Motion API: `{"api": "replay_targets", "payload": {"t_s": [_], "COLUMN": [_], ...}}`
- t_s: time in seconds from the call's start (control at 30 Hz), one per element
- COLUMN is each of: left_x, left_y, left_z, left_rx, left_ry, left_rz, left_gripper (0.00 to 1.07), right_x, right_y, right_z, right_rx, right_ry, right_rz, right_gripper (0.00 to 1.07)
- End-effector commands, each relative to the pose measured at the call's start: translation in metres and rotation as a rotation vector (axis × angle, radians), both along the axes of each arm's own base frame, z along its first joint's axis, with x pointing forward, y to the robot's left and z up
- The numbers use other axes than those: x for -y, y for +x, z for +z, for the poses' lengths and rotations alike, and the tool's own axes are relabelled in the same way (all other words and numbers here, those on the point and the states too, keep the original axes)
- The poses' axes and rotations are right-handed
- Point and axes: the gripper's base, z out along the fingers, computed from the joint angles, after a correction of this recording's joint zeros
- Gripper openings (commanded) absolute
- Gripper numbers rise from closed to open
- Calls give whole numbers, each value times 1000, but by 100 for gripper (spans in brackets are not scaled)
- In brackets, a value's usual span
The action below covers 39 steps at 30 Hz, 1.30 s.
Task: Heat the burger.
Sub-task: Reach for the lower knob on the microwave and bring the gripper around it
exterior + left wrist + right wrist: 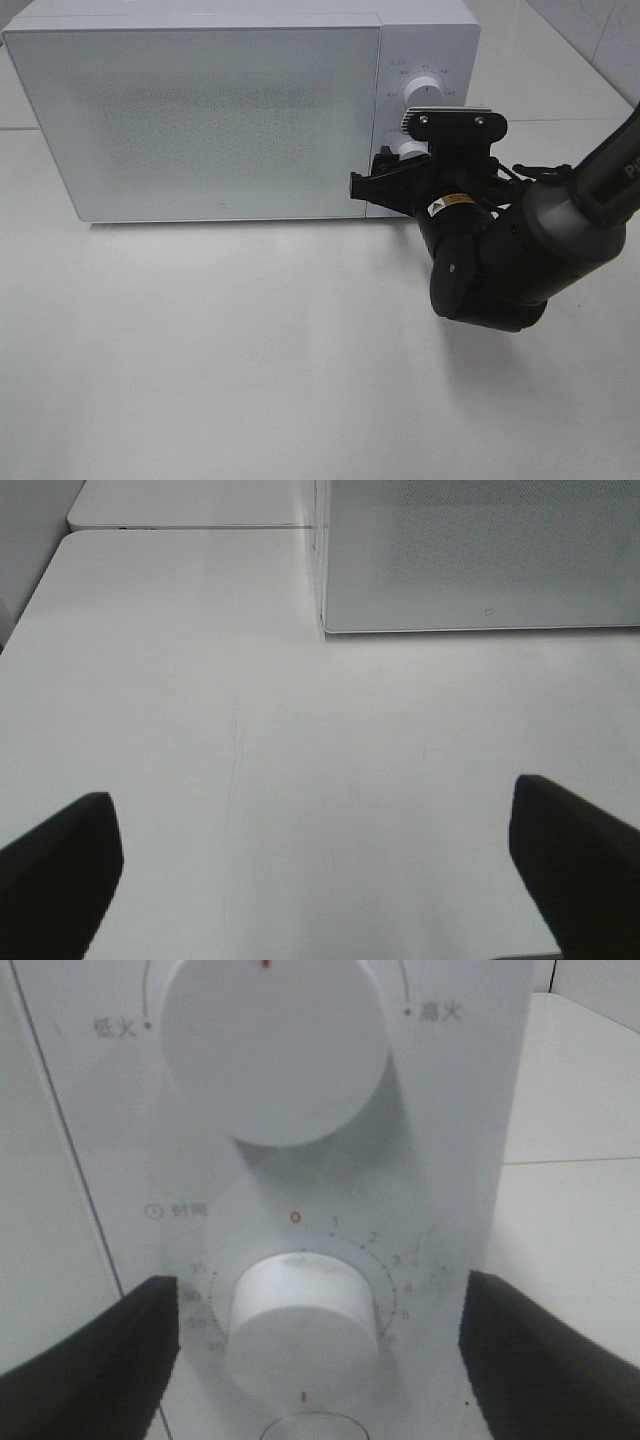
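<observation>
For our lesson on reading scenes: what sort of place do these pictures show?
Probably a robot test bench staged as a kitchen: a white microwave on a white table, the right gripper at its timer dial.

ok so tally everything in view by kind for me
microwave: 1
knobs: 2, upper knob and lower knob
grippers: 2, left gripper and right gripper
table: 1
total: 6
</observation>
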Motion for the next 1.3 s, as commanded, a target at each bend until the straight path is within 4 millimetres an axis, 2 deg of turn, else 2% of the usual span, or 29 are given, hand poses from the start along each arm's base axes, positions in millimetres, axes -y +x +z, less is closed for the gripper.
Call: {"api": "replay_targets", "payload": {"t_s": [0.03,0.27,0.53,0.6,0.7,0.73,0.8,0.87,0.97,1.0,1.3], "left_x": [0,0,0,0,0,0,0,0,0,0,0], "left_y": [-3,-3,-3,-3,-3,-3,-3,-3,-3,-3,-3], "left_z": [0,0,0,0,0,0,0,0,0,0,0], "left_rx": [23,23,23,23,23,23,23,23,23,23,23], "left_ry": [-9,-9,-9,-9,-9,-9,-9,-9,-9,-9,-9], "left_rz": [4,4,4,4,4,4,4,4,4,4,4], "left_gripper": [98,98,98,98,98,98,98,98,98,98,98], "right_x": [0,0,0,-1,-2,-2,-2,-2,-2,-2,-2], "right_y": [3,3,3,3,3,3,3,3,3,3,3], "right_z": [17,17,16,15,15,15,15,15,15,15,15], "right_rx": [153,151,138,133,129,127,127,127,127,127,130], "right_ry": [-12,-12,-8,-7,-6,6,10,13,13,13,50], "right_rz": [-20,-17,-13,0,5,6,6,5,5,5,0], "right_gripper": [76,75,58,43,39,29,24,7,4,0,0]}}
